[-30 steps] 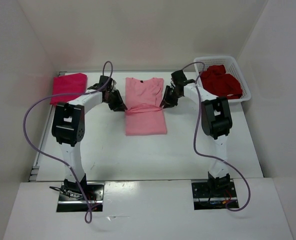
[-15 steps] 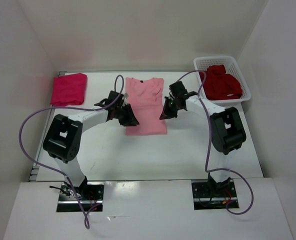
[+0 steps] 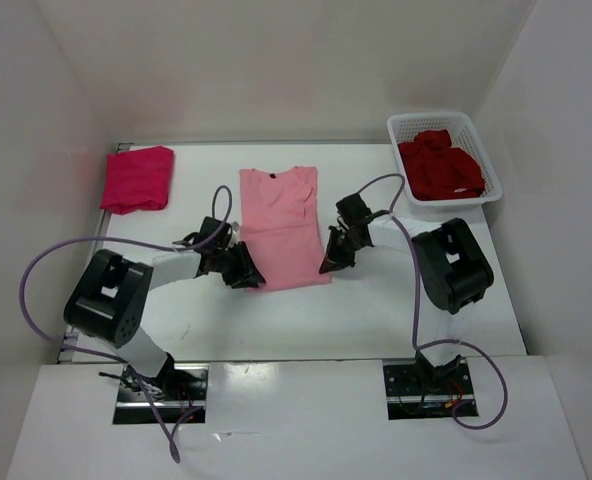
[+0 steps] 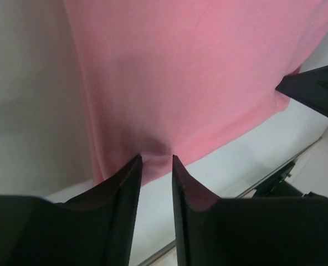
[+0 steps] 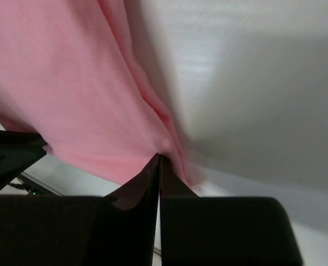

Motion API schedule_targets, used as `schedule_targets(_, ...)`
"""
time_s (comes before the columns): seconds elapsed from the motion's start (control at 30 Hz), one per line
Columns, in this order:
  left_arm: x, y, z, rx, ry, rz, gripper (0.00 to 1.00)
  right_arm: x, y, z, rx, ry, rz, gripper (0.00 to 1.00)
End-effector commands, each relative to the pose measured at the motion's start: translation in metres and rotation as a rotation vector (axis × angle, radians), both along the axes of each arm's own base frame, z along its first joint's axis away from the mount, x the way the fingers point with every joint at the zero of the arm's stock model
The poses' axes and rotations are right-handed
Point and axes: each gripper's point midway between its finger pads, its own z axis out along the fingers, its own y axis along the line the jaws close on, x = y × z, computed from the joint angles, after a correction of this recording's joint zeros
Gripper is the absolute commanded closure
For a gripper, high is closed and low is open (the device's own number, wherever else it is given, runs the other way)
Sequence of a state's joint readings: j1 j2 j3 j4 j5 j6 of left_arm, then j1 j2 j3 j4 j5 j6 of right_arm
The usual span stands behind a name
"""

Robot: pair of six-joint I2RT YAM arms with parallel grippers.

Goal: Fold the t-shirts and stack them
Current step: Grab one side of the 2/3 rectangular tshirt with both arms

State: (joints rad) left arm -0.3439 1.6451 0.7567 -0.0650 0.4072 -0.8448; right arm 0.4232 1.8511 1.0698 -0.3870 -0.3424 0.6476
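Observation:
The light pink t-shirt (image 3: 281, 225) lies flat mid-table, collar at the far end, sides folded in. My left gripper (image 3: 248, 275) is at its near left corner; in the left wrist view (image 4: 156, 160) the jaws stand a narrow gap apart with the pink hem (image 4: 197, 72) at their tips. My right gripper (image 3: 328, 262) is at the near right corner, shut on the pink hem (image 5: 70, 83) in the right wrist view (image 5: 159, 158). The magenta-red t-shirt (image 3: 138, 178) lies folded at the far left. The dark crimson t-shirt (image 3: 438, 165) is bunched in the basket.
The white lattice basket (image 3: 481, 150) stands at the far right corner. White walls close in the table on the left, back and right. Purple cables loop from both arms over the table's near part.
Both grippers have moved toward the near edge, and the pink shirt has slid the same way with them. The left jaws now stand slightly apart.

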Motion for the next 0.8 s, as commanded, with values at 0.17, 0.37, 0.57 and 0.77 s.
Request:
schedule_targets(0.17, -0.036, 0.038, 0.035, 0.117, -0.046, 0.062, 0.48, -0.031, -0.003, 0.031, -0.004, -0.027, -0.005, 0.61)
schedule_targets(0.37, -0.049, 0.049, 0.013, 0.115, 0.014, 0.093, 0.48, -0.040, -0.019, 0.019, -0.012, 0.004, -0.051, 0.54)
schedule_targets(0.57, -0.046, 0.043, -0.004, 0.100, 0.053, 0.076, 0.48, -0.048, -0.034, 0.003, -0.058, 0.040, -0.090, 0.53)
schedule_targets(0.77, -0.037, 0.033, -0.009, 0.061, 0.071, 0.052, 0.52, -0.050, -0.027, -0.005, -0.030, 0.063, -0.064, 0.69)
